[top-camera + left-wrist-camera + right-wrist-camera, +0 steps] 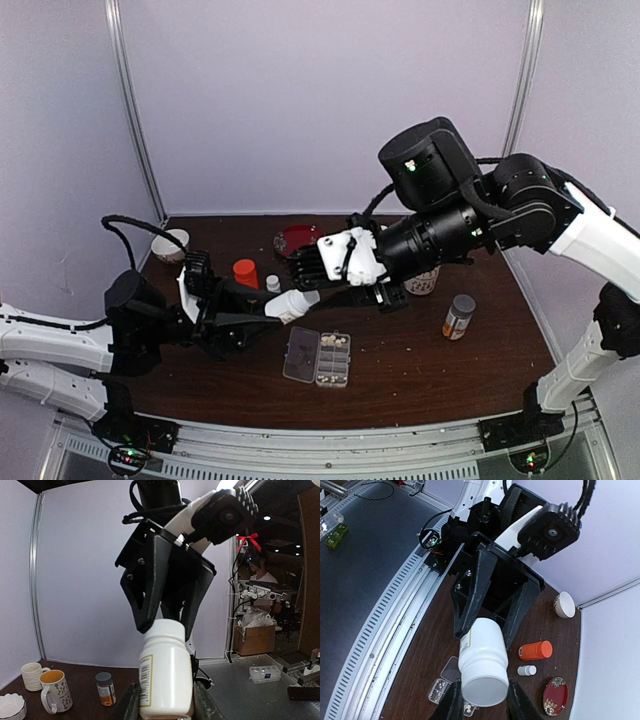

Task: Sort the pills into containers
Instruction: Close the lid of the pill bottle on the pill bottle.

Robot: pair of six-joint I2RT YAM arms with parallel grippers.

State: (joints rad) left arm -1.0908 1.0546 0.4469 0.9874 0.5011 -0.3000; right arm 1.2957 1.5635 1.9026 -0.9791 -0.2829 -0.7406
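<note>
Both arms meet over the middle of the desk (430, 360) and share one white bottle (292, 305), which hangs in the air nearly level. The left tool (165, 690) is narrowed onto the bottle's base end, one finger on each side of the labelled body. The right tool (484, 687) comes in from the opposite side and is closed on the capped end, its black fingers pressed to either side of the cap. The cap is on.

The pill box (320, 357) lies flat on the desk just in front of the bottle, below it and not touching it. Its clear lid is swung open to the left. Pills (334, 346) lie in several of its cells (333, 362), which form two rows. How many pills each cell holds is too small to tell.

Behind the left tool an orange bottle (245, 272) stands beside a small white vial (273, 284). A red plate (297, 238) sits further back, and a white cup (170, 243) is at the far left corner. On the right, a mug (425, 281) stands behind a grey-capped amber bottle (458, 316).
</note>
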